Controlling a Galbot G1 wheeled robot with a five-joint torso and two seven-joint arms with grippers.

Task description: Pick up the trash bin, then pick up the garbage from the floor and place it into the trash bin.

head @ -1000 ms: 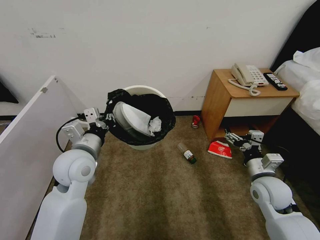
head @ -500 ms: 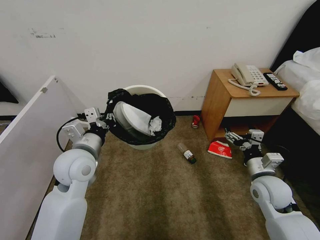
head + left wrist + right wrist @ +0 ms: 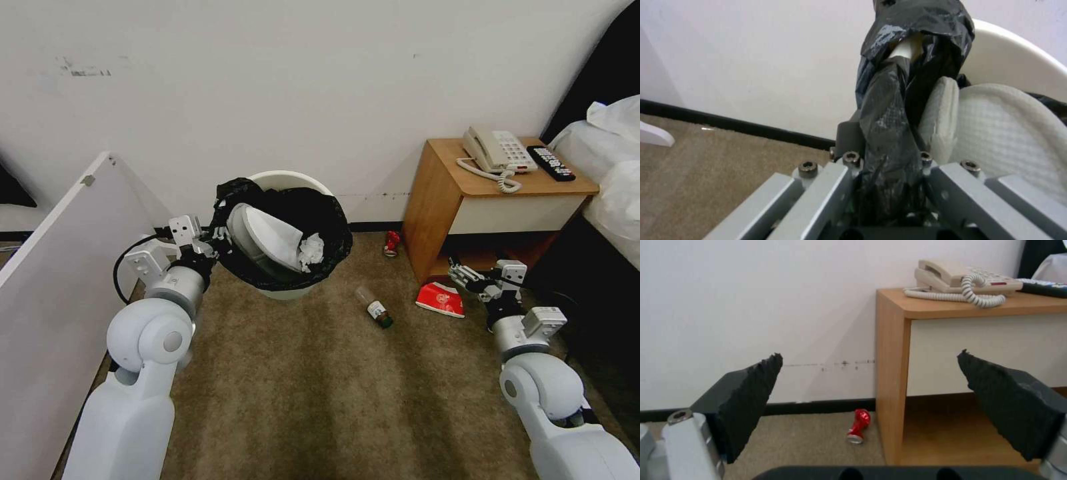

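Head view downward over carpet (image 3: 320,373); both wrist views low, close, wallward.

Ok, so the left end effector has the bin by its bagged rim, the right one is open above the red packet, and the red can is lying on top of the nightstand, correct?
Not quite. The red can lies on the carpet beside the nightstand, against the wall, as the right wrist view shows. The rest holds: the left end effector grips the trash bin by its bagged rim, and the right end effector is open above the red packet.

Right gripper (image 3: 869,373) jaws spread wide, red can (image 3: 859,425) on carpet beside nightstand (image 3: 893,373)
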